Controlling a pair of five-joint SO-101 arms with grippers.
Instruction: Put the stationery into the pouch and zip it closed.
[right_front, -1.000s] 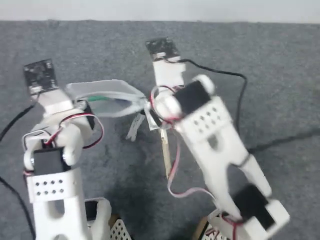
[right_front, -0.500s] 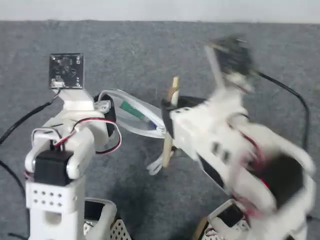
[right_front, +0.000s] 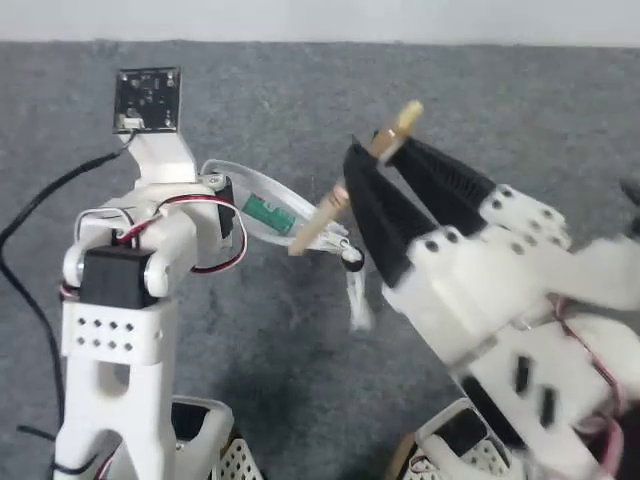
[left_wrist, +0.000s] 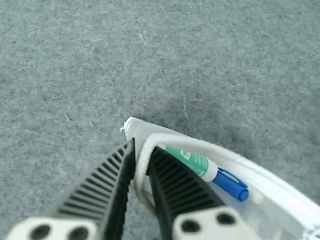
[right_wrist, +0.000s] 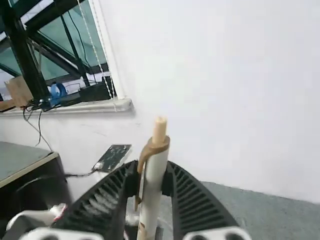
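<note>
Centre frame, the right gripper (right_front: 380, 150), clamped on a wooden pen (right_front: 325, 210) it has just swung up from low over the grey mat (right_front: 520, 110), angles the tip at the clear pouch (right_front: 262, 195), which the left gripper (left_wrist: 141, 152) pinches by the rim, marker (left_wrist: 200, 167) already inside.

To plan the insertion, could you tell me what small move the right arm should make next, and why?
Probably slide the pen along its own axis into the pouch: the right gripper holds it tilted, with its lower end by the pouch, and the left gripper clamps the pouch's rim.
</note>
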